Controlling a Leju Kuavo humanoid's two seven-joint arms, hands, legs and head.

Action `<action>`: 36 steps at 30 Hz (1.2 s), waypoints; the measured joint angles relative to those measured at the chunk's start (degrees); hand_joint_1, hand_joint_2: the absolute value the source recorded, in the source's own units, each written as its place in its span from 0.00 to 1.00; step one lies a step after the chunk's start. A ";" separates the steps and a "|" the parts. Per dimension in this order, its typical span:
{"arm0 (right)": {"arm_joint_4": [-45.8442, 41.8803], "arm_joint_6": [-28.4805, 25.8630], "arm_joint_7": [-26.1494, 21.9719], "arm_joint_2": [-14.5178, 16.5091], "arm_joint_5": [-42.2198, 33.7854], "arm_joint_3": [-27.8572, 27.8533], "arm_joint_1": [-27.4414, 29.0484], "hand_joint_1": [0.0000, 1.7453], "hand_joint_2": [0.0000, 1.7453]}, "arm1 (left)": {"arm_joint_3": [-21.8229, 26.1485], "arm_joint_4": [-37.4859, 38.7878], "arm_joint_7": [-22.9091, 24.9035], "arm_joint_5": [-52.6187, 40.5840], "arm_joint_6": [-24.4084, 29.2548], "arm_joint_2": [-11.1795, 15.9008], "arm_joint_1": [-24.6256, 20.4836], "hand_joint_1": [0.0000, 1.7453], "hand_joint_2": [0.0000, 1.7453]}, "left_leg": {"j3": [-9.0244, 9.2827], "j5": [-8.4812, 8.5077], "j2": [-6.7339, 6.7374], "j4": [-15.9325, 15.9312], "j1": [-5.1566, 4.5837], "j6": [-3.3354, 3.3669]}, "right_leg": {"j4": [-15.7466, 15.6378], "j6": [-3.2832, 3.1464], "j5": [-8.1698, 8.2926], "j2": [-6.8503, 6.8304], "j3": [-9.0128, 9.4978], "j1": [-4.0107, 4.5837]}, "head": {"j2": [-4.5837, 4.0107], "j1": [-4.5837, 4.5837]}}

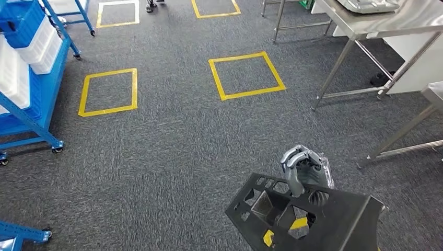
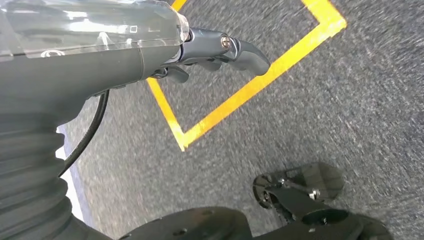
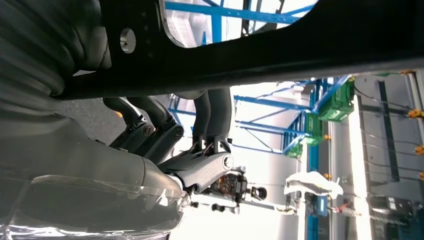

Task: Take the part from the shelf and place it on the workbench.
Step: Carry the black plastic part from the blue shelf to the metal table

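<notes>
My right hand (image 1: 302, 168) grips the upper edge of the black part (image 1: 313, 219), a flat perforated frame with cut-outs that show yellow floor tape, low in the head view. In the right wrist view its dark fingers (image 3: 212, 117) wrap around the black part (image 3: 300, 50). My left hand (image 2: 220, 50) hangs over the carpet and holds nothing, its fingers loosely apart. The blue shelf (image 1: 39, 112) with white bins stands at the far left. The steel workbench (image 1: 412, 21) stands at the top right, apart from the part.
Grey carpet carries yellow tape squares (image 1: 246, 76) (image 1: 108, 92). A second steel table (image 1: 433, 94) sits at the right edge, its legs near my right hand. A grey tray (image 1: 365, 5) lies on the workbench. A blue frame (image 1: 21, 232) is at the bottom left.
</notes>
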 joint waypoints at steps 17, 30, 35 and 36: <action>0.11 -2.28 -0.18 -0.01 0.18 0.00 0.89 1.00 1.00 | -1.10 -0.03 -0.73 -1.72 -0.07 0.85 1.76 0.00 1.00 | 2.30 -1.04 10.65 -1.94 -0.92 0.17 | -0.35 0.56 -0.42 -9.87 0.10 0.54 | 0.00 0.01; 0.91 -1.26 -0.51 -0.01 -0.41 0.00 0.50 1.00 1.00 | -1.25 -0.09 -2.20 -1.16 0.67 1.02 2.02 0.00 1.00 | -1.71 0.95 -0.25 0.37 0.03 -0.18 | -0.19 -0.04 -0.33 -0.09 0.30 0.09 | 0.00 0.00; 0.80 -1.28 -0.62 -0.03 -0.39 0.00 0.84 1.00 1.00 | -1.27 -0.10 -2.16 -1.17 0.61 0.95 1.81 0.00 1.00 | -1.11 1.75 2.28 -1.36 0.14 1.49 | 2.04 1.70 -1.65 -1.01 -1.44 0.02 | 0.00 0.02; 0.76 -1.29 -0.65 -0.03 -0.39 0.00 0.82 1.00 1.00 | -1.27 -0.11 -2.19 -1.17 0.61 0.93 1.86 0.00 1.00 | -1.09 1.89 3.09 -1.59 0.14 1.72 | 5.04 1.91 -3.41 -2.99 -2.85 -0.01 | 0.00 0.02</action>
